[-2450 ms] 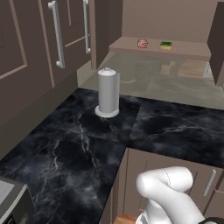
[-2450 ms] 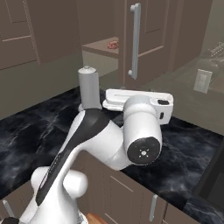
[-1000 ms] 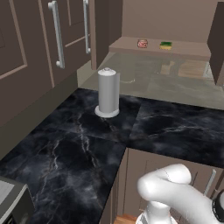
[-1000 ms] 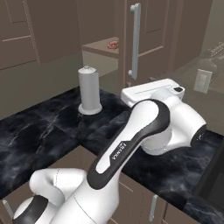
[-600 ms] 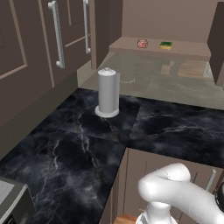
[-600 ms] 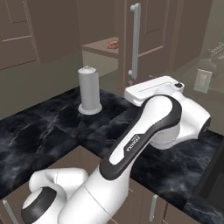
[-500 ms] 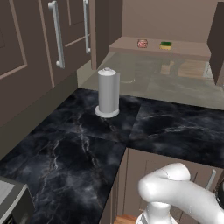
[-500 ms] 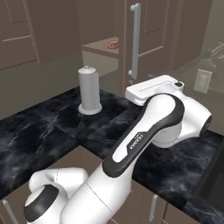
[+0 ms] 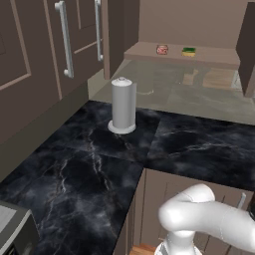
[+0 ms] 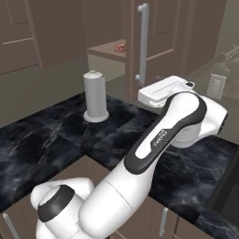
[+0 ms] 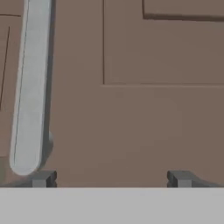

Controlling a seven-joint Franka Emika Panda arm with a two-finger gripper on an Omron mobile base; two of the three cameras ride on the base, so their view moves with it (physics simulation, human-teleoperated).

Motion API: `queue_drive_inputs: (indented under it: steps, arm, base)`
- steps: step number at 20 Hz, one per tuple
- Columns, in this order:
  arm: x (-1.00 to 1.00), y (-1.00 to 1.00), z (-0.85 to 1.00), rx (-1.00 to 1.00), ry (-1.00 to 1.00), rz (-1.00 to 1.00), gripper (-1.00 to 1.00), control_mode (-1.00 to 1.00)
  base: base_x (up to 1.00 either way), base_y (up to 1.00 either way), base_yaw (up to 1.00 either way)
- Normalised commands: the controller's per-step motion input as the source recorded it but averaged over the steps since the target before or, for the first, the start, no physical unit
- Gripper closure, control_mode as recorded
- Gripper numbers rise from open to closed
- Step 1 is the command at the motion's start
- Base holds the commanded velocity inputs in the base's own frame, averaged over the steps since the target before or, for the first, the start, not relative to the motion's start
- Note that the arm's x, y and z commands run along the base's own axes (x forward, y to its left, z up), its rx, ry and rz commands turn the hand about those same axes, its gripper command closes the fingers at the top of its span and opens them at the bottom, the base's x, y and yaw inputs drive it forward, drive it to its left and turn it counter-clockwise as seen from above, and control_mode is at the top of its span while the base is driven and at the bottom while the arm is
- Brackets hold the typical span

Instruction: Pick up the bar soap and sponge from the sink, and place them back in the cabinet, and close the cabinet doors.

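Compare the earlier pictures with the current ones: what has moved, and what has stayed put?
The arm has swung right, toward the cabinet door, and now faces it beside the handle. The pincer is open, holding nothing. The paper towel roll, bar soap and sponge have not moved.

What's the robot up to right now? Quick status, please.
Gripper open, empty, facing a cabinet door near its handle. Bar soap and sponge on the cabinet shelf.
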Motion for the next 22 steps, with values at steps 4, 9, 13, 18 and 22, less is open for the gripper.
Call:
queue_drive_inputs:
  steps: [4,9,13,18,22]
  arm:
    - [0.26,0.00,0.00,0.00,0.00,0.11,-1.00,-1.00]
    - [0.25,0.16,0.00,0.00,0.00,0.05,-1.00,-1.00]
    - [0.17,0.39,-0.01,-0.01,0.00,0.00,-1.00,-1.00]
    - [0.10,0.50,0.00,-0.01,0.00,0.00,-1.00,-1.00]
    - [0.06,0.68,0.00,-0.01,-0.01,-0.07,-1.00,-1.00]
  base:
    - [0.00,0.00,0.00]
    - [0.00,0.00,0.00]
    - [0.00,0.00,0.00]
    - [0.00,0.00,0.00]
    - [0.00,0.00,0.00]
